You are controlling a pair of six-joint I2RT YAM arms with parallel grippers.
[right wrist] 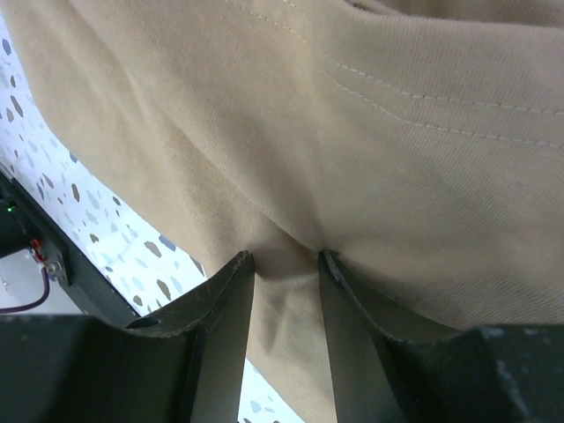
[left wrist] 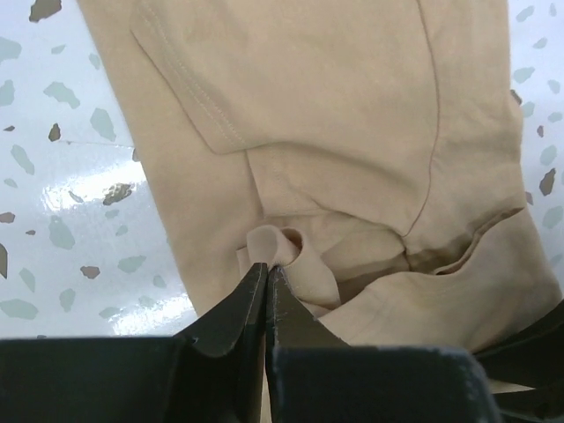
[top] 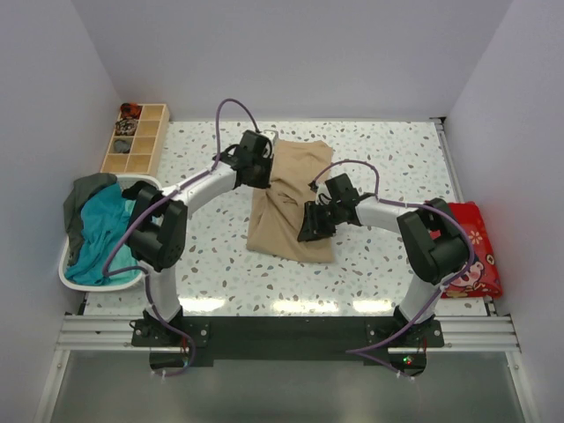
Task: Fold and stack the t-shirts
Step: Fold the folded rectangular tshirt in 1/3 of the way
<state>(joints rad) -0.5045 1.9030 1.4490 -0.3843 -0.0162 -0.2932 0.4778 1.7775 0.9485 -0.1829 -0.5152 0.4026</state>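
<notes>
The sandy-beige t-shirt [top: 286, 198] lies partly folded on the speckled table [top: 397, 159], running from the far middle toward me. My left gripper [top: 264, 167] sits at its far left edge, and in the left wrist view [left wrist: 267, 267] it is shut on a small fold of the beige cloth [left wrist: 335, 106]. My right gripper [top: 310, 227] rests on the shirt's near right part. In the right wrist view [right wrist: 285, 257] its jaws stand apart, pressed against the beige cloth [right wrist: 352, 132], with cloth showing between them. A teal t-shirt [top: 101, 229] and a dark grey-green one [top: 84, 198] lie in the basket.
The white plastic basket [top: 97, 280] stands at the table's left edge. A wooden compartment box [top: 137, 138] sits at the far left. A red patterned cloth [top: 471, 247] lies at the right edge. White walls enclose the back and sides.
</notes>
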